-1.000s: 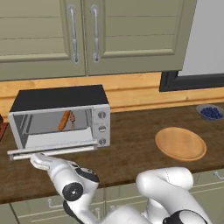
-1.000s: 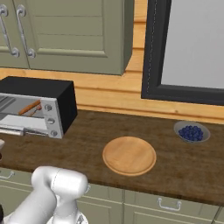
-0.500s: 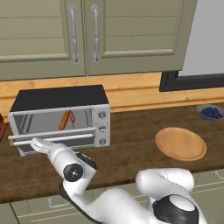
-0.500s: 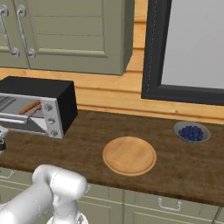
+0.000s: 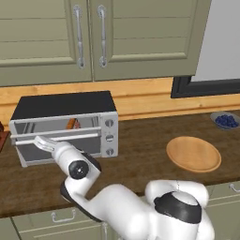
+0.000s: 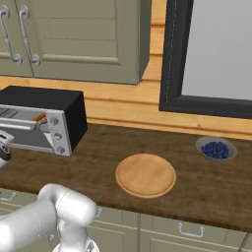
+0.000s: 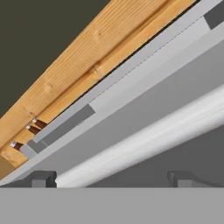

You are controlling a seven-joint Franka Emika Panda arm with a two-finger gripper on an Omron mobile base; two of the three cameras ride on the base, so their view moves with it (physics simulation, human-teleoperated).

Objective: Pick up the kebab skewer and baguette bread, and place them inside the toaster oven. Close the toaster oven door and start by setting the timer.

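The silver, black-topped toaster oven (image 5: 63, 105) stands at the back left of the counter, also seen in the right base view (image 6: 71, 110). Its glass door (image 5: 89, 142) is tilted up, about half shut. My gripper (image 5: 41, 140) is open and sits against the left part of the door, just under the silver bar handle (image 5: 70, 135). In the hand view the handle (image 7: 144, 140) runs slantwise just above my gripper (image 7: 111, 179), and nothing is between the fingers. Through the gap above the door, the orange-brown baguette bread (image 5: 71, 123) shows inside. The kebab skewer is not clear beside it.
A round wooden board (image 5: 193, 153) lies on the counter to the right, with a bowl of blueberries (image 5: 226, 120) behind it. Three knobs (image 5: 109, 137) line the oven's right panel. Wall cabinets (image 5: 89, 37) hang above the oven.
The oven door has swung up from lying flat open to about half shut. My gripper rose with it, pushing from underneath, and stayed open.
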